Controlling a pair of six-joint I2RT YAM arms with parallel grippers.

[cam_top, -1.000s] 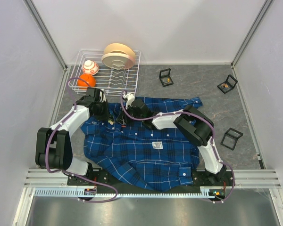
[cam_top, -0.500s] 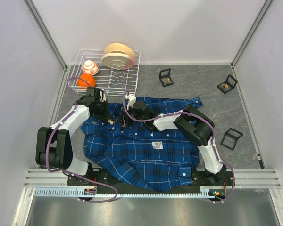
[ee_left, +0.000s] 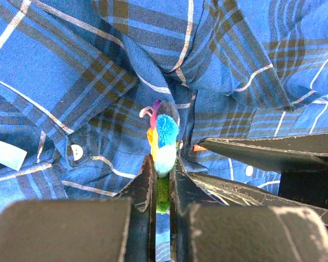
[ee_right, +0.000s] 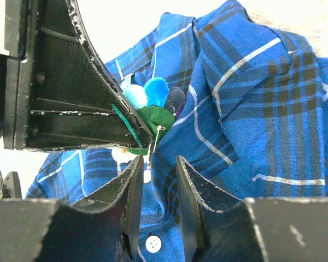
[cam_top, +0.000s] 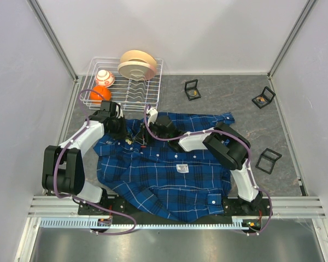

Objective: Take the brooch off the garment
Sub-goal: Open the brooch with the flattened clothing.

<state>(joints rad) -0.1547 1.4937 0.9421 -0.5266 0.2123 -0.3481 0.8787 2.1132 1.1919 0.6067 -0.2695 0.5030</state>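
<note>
Since a second ago my right arm has crept a little to the right, so my right claw (ee_right: 157, 164) is now slightly farther from the brooch. My left arm has hardly changed its place.

My left claw (ee_left: 161, 166) is closed tight on the brooch (ee_left: 165, 134). Its two fingers pinch the lower, pale and green part, and the blue and purple tufts stick out just past the tips. My right claw stands about half open. In its own view the brooch is just beyond its tips, close against the black finger of the left claw. Cloth shows in the gap between the right fingers, but I cannot tell if they press it, so I count nothing as held there.

The brooch sits on the shirt (cam_top: 169, 180), on the front strip near the collar, with a white button just beside it. A thin pin seems to go from the green part into the cloth, so I judge it is not free yet.

The shirt lies spread over the middle of the desk, down to the near edge. The brooch is at its far-left part, just in front of the rack (cam_top: 120, 93).

As I judge it, the grasp is done. Working the pin out of the cloth and lifting the brooch away are left.
</note>
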